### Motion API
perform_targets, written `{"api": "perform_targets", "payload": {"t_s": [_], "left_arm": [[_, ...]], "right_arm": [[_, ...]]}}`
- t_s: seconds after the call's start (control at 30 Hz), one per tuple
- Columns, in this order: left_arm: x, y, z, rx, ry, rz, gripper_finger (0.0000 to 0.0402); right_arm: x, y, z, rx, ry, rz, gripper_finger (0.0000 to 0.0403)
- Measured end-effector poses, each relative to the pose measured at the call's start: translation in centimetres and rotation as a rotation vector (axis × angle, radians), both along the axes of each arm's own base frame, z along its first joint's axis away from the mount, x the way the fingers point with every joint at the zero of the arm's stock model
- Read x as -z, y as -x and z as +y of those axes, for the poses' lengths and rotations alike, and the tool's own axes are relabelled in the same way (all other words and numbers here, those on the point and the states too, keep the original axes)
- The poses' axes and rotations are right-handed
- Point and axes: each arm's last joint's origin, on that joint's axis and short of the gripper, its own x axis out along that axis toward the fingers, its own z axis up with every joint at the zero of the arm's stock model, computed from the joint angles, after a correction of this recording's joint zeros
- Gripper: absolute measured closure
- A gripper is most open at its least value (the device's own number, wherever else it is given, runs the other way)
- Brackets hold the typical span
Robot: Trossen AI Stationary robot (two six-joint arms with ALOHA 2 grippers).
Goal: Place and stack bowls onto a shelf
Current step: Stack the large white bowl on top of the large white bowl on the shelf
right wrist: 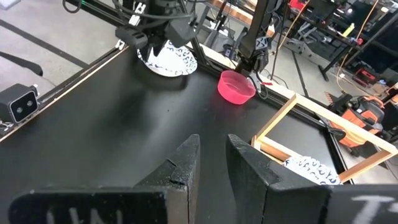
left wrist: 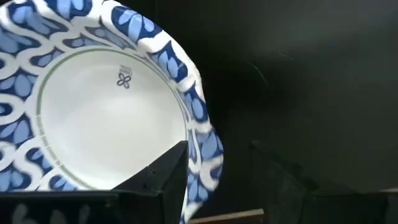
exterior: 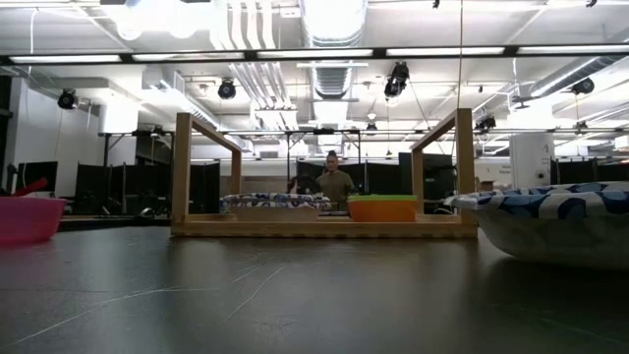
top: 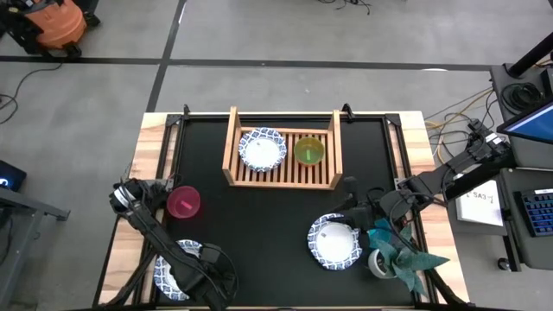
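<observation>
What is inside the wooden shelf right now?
Two bowls sit on the shelf slats: a white bowl with a blue-patterned rim and a green bowl beside it. Nothing is stacked on either. The slats beneath them are hidden.

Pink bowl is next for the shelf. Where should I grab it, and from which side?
Grip the rim of the pink bowl: it sits upright and open, apart from other bowls. Come straight down, one finger inside the wall, one outside. The left gripper looks nearest, though it is at the blue-patterned bowl.

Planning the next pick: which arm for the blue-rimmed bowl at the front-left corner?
Left. Its tool is right over that blue-rimmed bowl, one finger at its rim. The right tool hovers empty by the other front bowl.
</observation>
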Motion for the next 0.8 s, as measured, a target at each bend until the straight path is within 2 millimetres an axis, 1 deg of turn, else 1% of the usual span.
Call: {"api": "perform_targets", "payload": {"t_s": [0.13, 0.23, 0.33, 0.43, 0.6, 0.63, 0.73, 0.8], "left_arm": [[1.3, 0.4, 0.2, 0.0, -0.016, 0.004, 0.0249], [2.2, 0.5, 0.2, 0.004, -0.016, -0.026, 0.0254], [3.1, 0.5, 0.2, 0.006, 0.006, -0.047, 0.0271], [3.4, 0.5, 0.0, 0.018, 0.025, -0.065, 0.0305], [3.1, 0.6, -0.3, 0.056, 0.055, -0.043, 0.0384], [2.8, 0.5, -0.3, 0.062, 0.063, -0.034, 0.0392], [1.7, 0.4, -0.6, 0.113, 0.084, -0.012, 0.0394], [0.4, 0.2, -0.9, 0.193, 0.094, -0.007, 0.0399]], "right_arm": [[0.0, 0.0, 0.0, 0.0, 0.0, -0.001, 0.0335], [0.0, 0.0, 0.0, -0.001, 0.003, -0.001, 0.0335], [0.0, 0.0, 0.0, -0.001, 0.003, -0.001, 0.0335], [0.0, 0.0, 0.0, -0.001, 0.002, -0.001, 0.0335], [0.0, 0.0, 0.0, 0.0, 0.0, -0.001, 0.0335], [0.0, 0.0, 0.0, 0.0, 0.0, -0.001, 0.0335], [0.0, 0.0, 0.0, -0.001, 0.001, -0.001, 0.0335], [0.0, 0.0, 0.0, 0.0, 0.001, -0.001, 0.0335]]}}
